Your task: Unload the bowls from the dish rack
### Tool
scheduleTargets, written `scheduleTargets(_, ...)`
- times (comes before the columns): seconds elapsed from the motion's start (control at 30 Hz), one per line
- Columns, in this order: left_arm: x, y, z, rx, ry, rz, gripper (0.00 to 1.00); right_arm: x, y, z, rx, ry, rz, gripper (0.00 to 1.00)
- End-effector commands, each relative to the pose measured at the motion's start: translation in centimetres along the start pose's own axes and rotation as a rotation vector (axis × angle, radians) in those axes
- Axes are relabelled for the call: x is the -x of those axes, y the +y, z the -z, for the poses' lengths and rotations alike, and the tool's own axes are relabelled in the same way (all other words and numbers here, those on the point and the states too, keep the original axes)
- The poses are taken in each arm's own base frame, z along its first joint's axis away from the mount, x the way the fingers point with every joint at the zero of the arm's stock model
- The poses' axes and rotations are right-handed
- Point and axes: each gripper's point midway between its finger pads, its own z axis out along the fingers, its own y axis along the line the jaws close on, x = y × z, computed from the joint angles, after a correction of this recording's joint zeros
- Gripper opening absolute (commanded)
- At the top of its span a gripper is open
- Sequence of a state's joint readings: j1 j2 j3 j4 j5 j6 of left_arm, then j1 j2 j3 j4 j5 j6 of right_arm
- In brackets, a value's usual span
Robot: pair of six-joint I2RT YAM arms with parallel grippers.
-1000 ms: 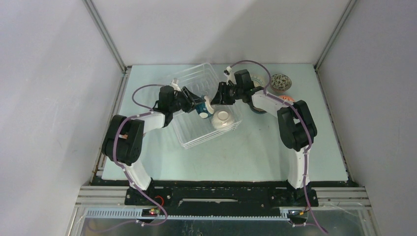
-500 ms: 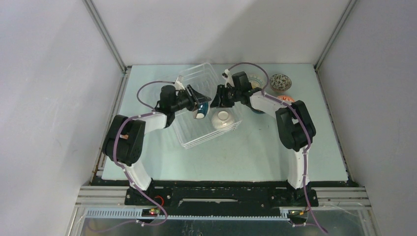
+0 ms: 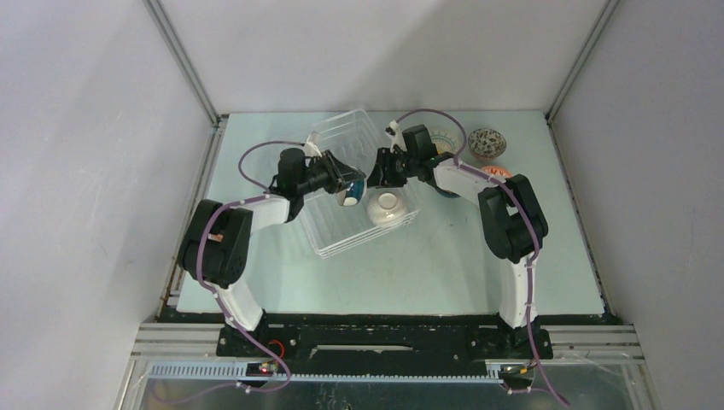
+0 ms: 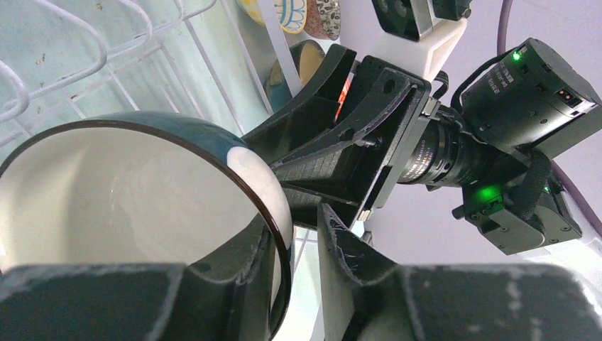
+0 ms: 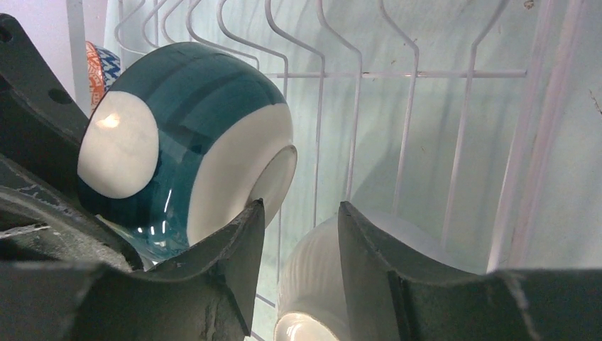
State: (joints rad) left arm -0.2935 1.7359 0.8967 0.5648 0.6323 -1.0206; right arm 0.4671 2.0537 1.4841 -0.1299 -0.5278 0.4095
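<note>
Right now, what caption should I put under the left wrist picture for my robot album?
The left gripper straddles the rim of the dark teal bowl over the dish rack, right gripper opposite.

The fingers [image 5: 220, 273] stand apart before a teal-and-white bowl [image 5: 192, 121], a white bowl [image 5: 312, 284] and the rack's bars [image 5: 440, 73].

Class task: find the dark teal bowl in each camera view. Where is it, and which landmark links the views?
Top external: teal bowl just above centre.
Left wrist: teal bowl fills lower left, white inside showing.
Right wrist: teal bowl upper left, foot towards camera.
Shared landmark: the white wire dish rack.
</note>
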Motion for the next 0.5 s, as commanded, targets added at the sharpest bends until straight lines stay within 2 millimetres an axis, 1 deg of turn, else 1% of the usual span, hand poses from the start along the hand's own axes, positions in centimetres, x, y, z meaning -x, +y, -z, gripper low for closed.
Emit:
scheduleTargets(0.0, 0.9, -4.3, 0.6, -0.107, -0.011, -0.094, 0.28, -0.1, -0.3, -0.1, -0.005, -0.005, 0.003, 0.51)
scheduleTargets(0.1, 0.9, -4.5, 1.0, -0.087, -0.014, -0.115, 0.22, 0.3, -0.2, 0.5, -0.008, -0.029, 0.011, 0.50)
scheduleTargets(0.2, 1.0, -4.9, 1.5, -0.072, -0.016, -0.143, 0.14, 0.7, 0.1, 1.3, -0.019, -0.061, 0.022, 0.51)
scheduleTargets(0.37, 1.5, -6.4, 2.7, -0.052, -0.036, -0.199, 0.01, 1.6, 0.7, 2.7, -0.029, -0.110, 0.038, 0.53)
scheduleTargets(0.43, 1.8, -7.0, 3.4, -0.029, -0.042, -0.240, 0.00, 1.9, 1.1, 3.4, -0.031, -0.130, 0.050, 0.53)
scheduleTargets(0.47, 2.0, -7.6, 3.9, -0.019, -0.050, -0.260, 0.00, 2.1, 1.3, 3.8, -0.035, -0.142, 0.055, 0.53)
